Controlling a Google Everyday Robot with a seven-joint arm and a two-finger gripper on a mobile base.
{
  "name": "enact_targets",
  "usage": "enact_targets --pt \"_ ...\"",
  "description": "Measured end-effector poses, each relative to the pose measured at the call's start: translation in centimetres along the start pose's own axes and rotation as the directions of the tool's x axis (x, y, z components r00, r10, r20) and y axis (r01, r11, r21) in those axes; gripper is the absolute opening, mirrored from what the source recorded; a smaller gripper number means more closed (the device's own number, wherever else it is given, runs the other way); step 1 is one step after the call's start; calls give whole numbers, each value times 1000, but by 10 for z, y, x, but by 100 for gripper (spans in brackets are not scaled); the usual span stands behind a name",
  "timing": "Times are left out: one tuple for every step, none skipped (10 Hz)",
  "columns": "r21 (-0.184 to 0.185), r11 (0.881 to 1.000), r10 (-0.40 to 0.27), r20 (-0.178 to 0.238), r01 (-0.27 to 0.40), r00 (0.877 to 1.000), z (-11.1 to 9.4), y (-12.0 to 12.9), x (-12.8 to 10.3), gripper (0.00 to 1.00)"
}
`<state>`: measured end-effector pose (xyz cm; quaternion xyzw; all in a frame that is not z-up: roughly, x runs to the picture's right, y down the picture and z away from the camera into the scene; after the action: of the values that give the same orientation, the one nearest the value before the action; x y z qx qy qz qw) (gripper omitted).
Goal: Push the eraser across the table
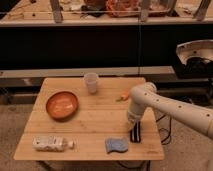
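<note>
The eraser [135, 134], a small black oblong block, lies on the light-wood table [90, 125] near its front right corner, its long side running front to back. My gripper [132, 123] points down at the end of the white arm and sits right at the eraser's far end, touching or almost touching it. The arm reaches in from the right.
A blue-grey sponge pad [116, 145] lies just left of the eraser at the front edge. An orange bowl [62, 105] sits at the left, a white cup [91, 82] at the back, a small orange item [124, 96] near the arm, and a lying plastic bottle [50, 144] at the front left.
</note>
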<state>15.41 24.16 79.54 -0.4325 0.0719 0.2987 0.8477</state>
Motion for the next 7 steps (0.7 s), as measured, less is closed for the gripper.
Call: enact_targets --pt "-3 1000 4 -23 -4 1000 2 8 17 0" --pt "-1 1000 5 -43 -5 999 4 14 31 0" --pt "9 1000 16 -58 -15 998 3 17 52 0" --pt "19 999 27 -52 -26 998 1 15 68 0" --pt "27 999 35 -45 -34 998 -2 12 77 0" --pt "39 999 39 -25 -38 999 -8 8 80 0" --pt "46 998 34 1 -34 999 -14 1 76 0"
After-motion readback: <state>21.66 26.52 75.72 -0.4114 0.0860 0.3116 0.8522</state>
